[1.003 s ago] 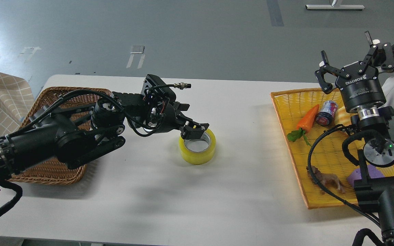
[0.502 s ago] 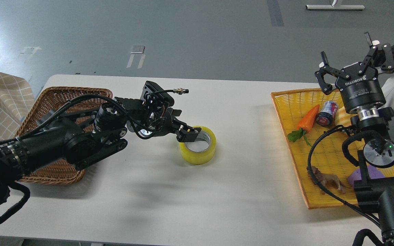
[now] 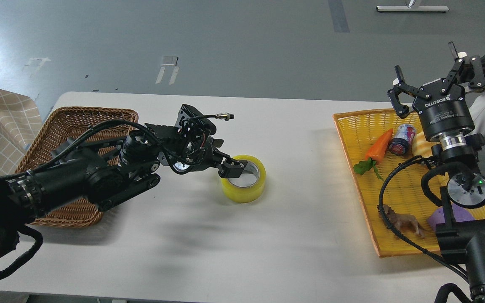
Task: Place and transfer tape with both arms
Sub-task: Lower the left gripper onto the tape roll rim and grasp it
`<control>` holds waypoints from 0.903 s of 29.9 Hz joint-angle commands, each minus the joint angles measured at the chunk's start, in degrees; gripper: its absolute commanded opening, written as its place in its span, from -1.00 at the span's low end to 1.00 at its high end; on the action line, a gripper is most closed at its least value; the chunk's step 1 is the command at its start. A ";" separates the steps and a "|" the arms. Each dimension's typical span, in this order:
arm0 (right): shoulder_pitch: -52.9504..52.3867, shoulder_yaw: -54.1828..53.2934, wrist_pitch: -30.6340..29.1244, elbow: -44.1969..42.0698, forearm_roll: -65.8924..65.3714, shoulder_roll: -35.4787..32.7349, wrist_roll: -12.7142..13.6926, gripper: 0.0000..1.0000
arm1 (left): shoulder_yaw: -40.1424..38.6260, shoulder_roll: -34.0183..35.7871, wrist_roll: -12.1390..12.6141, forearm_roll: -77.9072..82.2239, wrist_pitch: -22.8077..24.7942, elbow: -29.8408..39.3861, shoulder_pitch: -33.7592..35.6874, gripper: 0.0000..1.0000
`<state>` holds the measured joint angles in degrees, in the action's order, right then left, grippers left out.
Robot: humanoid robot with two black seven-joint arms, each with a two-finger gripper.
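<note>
The tape (image 3: 243, 178) is sitting mid-desk, bare white desk (image 3: 234, 252) lying open toward the near edge. The left gripper (image 3: 234, 169) is reaching into its left rim; whether clenched, I cannot tell. The right gripper (image 3: 432, 86) is hanging released above the yellow tray (image 3: 352, 139). Since a second ago, the left arm has been easing lower.

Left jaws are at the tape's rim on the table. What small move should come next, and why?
Probably close the left gripper on the tape wall. The jaws seem to straddle the near rim, one finger inside the core, and the roll sits flat on the table. The right gripper is open, raised over the tray.
</note>
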<state>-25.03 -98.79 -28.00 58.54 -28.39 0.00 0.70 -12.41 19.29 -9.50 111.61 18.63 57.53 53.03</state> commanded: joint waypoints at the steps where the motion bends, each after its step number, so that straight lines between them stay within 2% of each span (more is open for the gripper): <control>1: 0.07 0.00 0.00 0.00 0.00 0.00 -0.08 0.99 | 0.11 -0.04 -0.08 0.01 0.00 -0.49 -0.03 0.83; 4: -0.01 0.00 0.00 0.08 0.00 0.00 0.01 0.99 | 0.20 -0.04 0.00 0.10 0.00 -0.67 -0.03 0.76; 15: -0.01 0.00 0.00 0.08 0.00 0.00 -0.08 0.99 | 0.20 -0.13 0.44 0.10 0.00 -1.28 -1.17 0.74; 23: 0.07 0.00 0.00 0.00 0.00 0.00 0.01 0.99 | 0.20 -0.30 0.53 0.10 0.00 -1.28 -1.53 0.54; 27: 0.07 0.00 0.00 0.00 0.00 0.00 0.01 0.99 | 0.81 -0.48 1.84 0.10 0.00 -1.37 -1.70 0.37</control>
<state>-24.96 -98.78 -28.00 58.60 -28.39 0.00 0.69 -12.20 18.85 -8.58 111.76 18.61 56.19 51.36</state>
